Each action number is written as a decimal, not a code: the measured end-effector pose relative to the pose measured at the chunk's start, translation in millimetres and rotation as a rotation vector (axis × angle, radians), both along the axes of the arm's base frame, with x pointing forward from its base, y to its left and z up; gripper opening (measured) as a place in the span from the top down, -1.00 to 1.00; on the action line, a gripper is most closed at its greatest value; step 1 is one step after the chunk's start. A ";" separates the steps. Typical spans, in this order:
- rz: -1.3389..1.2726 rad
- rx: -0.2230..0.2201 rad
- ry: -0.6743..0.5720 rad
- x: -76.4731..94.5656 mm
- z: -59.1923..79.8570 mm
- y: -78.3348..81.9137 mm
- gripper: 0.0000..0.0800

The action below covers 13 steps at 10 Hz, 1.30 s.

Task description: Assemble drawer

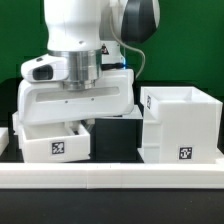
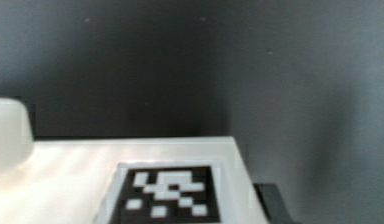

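Black table [image 1: 115,140] bearing white tray [image 1: 55,143], cube-like casing [image 1: 180,125], long front rail [image 1: 110,180].

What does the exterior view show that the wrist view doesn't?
Only the exterior view shows the robot arm, the big casing, a small tray and the long white rail. Only the wrist view shows one tag up close, on a flat white part; which part, I cannot tell. Both show white plastic with black-and-white tags on a dark background.
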<state>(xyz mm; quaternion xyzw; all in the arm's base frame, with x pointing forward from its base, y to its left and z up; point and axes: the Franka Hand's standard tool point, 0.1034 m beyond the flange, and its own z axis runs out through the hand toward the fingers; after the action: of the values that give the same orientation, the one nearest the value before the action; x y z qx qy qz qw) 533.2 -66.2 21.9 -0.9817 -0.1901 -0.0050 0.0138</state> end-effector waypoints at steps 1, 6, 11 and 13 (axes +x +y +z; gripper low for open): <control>0.064 0.002 0.007 -4.4 1.8 1.2 0.90; 0.211 -0.007 0.021 -10.5 -3.3 2.2 0.90; 0.679 -0.055 0.001 -16.4 -5.9 16.4 0.90; 0.815 -0.060 0.006 -17.4 -7.2 13.7 0.90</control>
<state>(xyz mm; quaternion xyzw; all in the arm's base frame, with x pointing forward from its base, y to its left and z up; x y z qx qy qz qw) 515.8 -52.6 14.7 -0.8258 -0.5637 0.0093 -0.0135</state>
